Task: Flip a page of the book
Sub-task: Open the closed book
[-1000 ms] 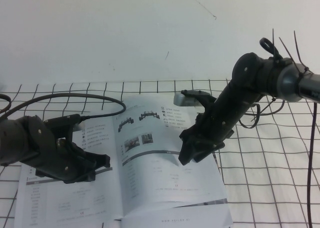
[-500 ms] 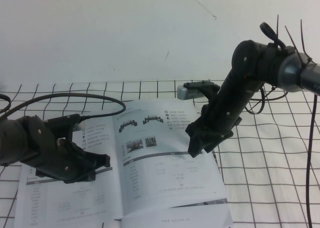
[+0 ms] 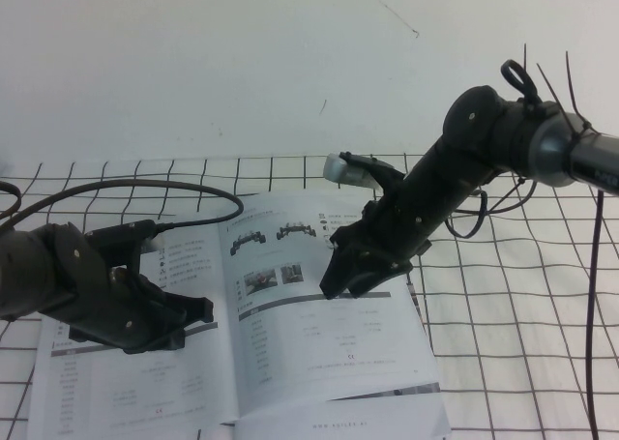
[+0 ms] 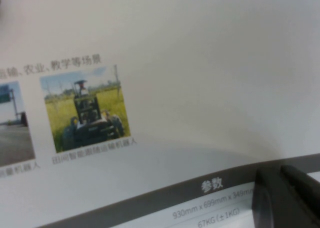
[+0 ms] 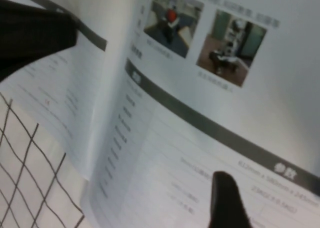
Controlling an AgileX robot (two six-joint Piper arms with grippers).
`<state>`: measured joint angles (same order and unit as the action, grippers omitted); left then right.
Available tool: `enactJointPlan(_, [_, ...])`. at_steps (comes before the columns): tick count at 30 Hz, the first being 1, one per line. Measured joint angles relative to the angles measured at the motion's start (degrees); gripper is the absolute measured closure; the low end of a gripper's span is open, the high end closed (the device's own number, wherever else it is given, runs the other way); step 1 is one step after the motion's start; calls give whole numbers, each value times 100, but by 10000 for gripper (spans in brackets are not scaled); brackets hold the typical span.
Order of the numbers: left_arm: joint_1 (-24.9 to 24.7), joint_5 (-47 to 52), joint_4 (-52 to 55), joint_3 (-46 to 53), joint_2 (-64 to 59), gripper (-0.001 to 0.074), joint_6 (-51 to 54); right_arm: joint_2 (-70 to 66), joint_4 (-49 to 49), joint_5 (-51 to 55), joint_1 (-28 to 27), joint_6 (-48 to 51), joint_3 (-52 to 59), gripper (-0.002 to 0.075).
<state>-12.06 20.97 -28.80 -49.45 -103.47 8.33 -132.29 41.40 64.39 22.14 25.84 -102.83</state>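
Two grippers over the book [image 3: 242, 363], open flat on gridded table [image 3: 513, 334]. Left gripper [image 3: 184, 316] pressing on left leaf, fingers' gap impossible to judge. Right gripper [image 3: 338, 280] low over the page [image 3: 329, 334] near its grey band, opening likewise unclear.

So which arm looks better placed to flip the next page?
The right one, probably. Its right claw sits over the right-hand page of the open book, while the left claw is down on the left-hand side, apparently pinning it flat.
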Motion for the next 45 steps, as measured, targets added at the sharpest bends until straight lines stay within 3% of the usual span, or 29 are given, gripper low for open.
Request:
enactJointPlan(5, [0, -4, -9, 0, 0, 737, 0, -13, 46, -5, 0, 59, 0, 339])
enactJointPlan(13, [0, -4, -9, 0, 0, 737, 27, 146, -1579, 306, -38, -522, -142, 340])
enactJointPlan(18, [0, -4, -13, 0, 0, 737, 41, 55, -1997, 412, -52, -646, -156, 340])
enactJointPlan(37, [0, -13, -22, 0, 0, 738, 41, -135, -1171, 303, -63, -517, -171, 340])
enactJointPlan(45, [0, -13, -26, 0, 0, 738, 41, -289, -123, 168, 15, -153, -171, 340])
